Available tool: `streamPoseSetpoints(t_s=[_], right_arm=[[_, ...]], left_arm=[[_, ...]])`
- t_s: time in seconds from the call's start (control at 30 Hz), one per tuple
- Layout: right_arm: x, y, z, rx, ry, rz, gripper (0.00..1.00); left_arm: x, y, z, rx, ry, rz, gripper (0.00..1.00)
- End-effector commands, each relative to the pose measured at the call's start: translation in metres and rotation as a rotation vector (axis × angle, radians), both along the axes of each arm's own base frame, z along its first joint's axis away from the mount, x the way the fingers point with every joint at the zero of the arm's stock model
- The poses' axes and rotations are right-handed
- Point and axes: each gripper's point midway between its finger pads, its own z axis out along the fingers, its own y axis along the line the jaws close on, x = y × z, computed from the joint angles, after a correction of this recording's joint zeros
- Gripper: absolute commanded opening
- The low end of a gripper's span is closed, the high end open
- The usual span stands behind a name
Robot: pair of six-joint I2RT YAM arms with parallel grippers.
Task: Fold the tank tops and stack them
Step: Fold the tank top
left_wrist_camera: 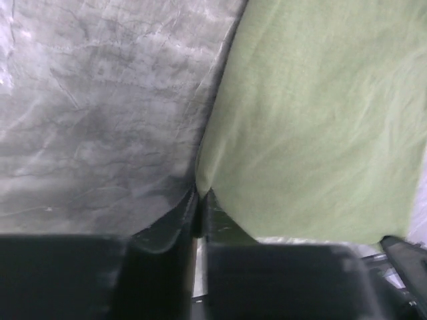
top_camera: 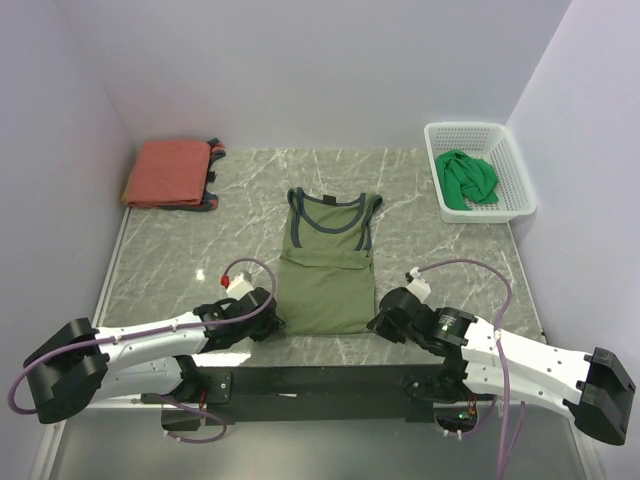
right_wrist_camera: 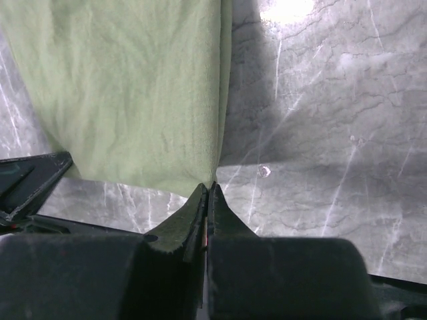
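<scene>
The olive green tank top (top_camera: 327,270) with navy trim lies in the middle of the table, sides folded in, neck toward the back. My left gripper (top_camera: 272,318) is shut on its near left corner (left_wrist_camera: 200,190). My right gripper (top_camera: 378,322) is shut on its near right corner (right_wrist_camera: 210,183). Both grippers hold the hem low at the table. The rust-red tank top (top_camera: 167,173) lies folded at the back left. The bright green tank top (top_camera: 468,180) lies crumpled in the white mesh basket (top_camera: 516,182).
The basket stands at the back right against the right wall. White walls enclose the marble table (top_camera: 450,245) on three sides. The black base bar (top_camera: 320,382) of the arms runs along the near edge.
</scene>
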Motion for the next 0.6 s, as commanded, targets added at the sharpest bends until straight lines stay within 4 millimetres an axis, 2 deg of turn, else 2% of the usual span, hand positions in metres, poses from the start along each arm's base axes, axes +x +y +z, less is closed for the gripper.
streamPoseSetpoints(t_s=[0.0,0.03,0.07,0.13,0.17,0.37,0.57], right_arm=[[0.004,-0.002,0.009,-0.017,-0.030,0.004,0.00],[0.004,-0.002,0.011,-0.021,-0.037,0.011,0.00],[0.006,-0.001,0.018,-0.019,-0.046,0.013,0.00],[0.004,0.000,0.024,-0.018,-0.049,0.031,0.00],[0.003,0.001,0.026,-0.012,-0.046,0.043,0.00],[-0.018,0.009,0.032,0.047,-0.035,0.106,0.00],[-0.049,0.038,0.073,0.090,-0.073,0.227,0.00]], left_arm=[[-0.002,0.005,0.002,0.031,-0.007,-0.026,0.05],[-0.001,0.006,0.006,0.038,-0.020,-0.039,0.01],[0.003,0.002,0.020,0.019,-0.049,-0.043,0.01],[0.003,0.005,0.029,0.040,-0.068,-0.063,0.01],[0.006,0.002,0.045,0.013,-0.097,-0.066,0.00],[-0.011,0.003,0.078,-0.036,-0.117,-0.135,0.01],[-0.028,-0.002,0.116,-0.089,-0.148,-0.188,0.01]])
